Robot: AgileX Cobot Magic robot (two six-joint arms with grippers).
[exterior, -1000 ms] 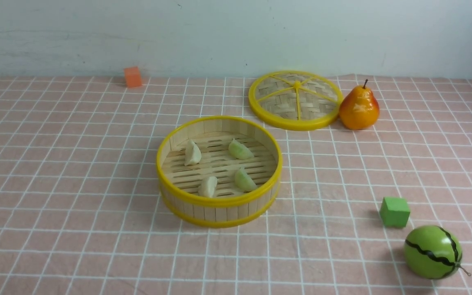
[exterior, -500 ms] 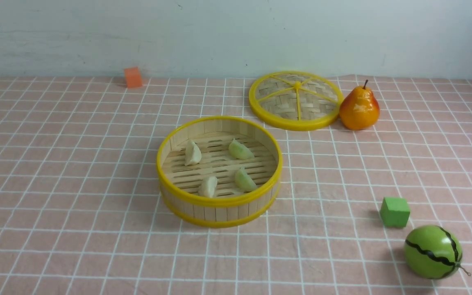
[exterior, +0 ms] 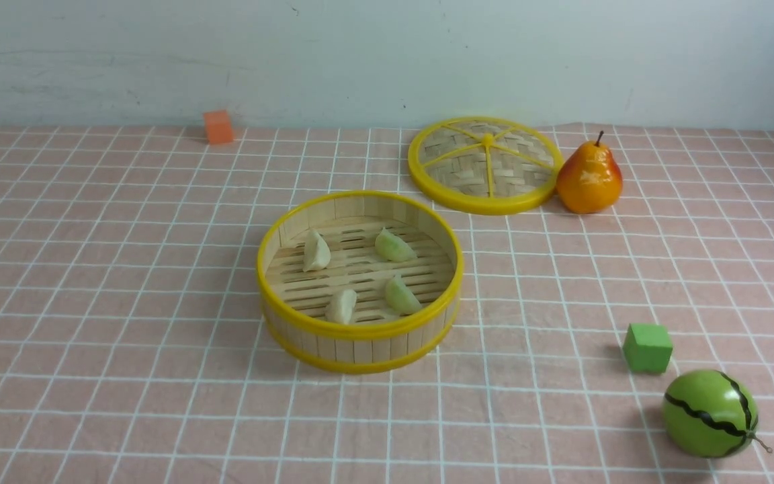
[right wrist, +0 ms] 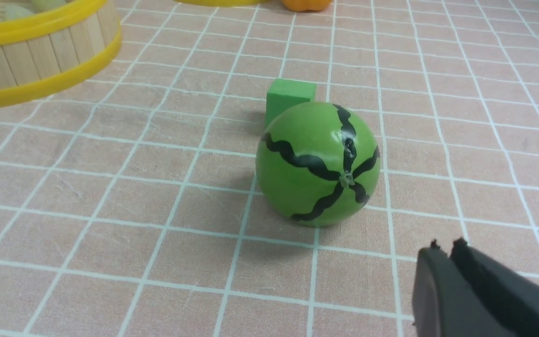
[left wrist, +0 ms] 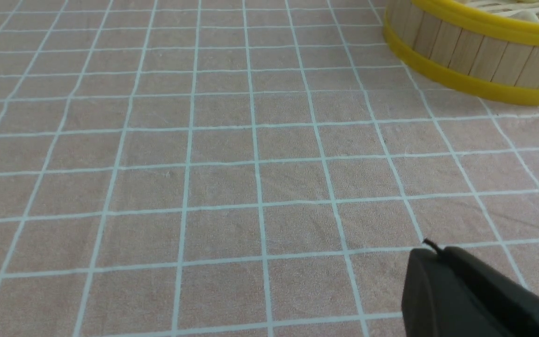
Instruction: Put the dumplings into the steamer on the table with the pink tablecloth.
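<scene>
Apparently we're done: all four dumplings [exterior: 394,247] sit inside the steamer [exterior: 361,330]. I see both grippers, left [left wrist: 431,248] and right [right wrist: 447,250], pressed together, holding nothing, with no placing left

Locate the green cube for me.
In the front view, the small green cube sits on the robot's right side, just beyond the round green watermelon with black stripes and slightly to its left.

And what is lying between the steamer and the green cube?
Only bare pink tablecloth lies between the steamer and the green cube, in the front view.
</scene>
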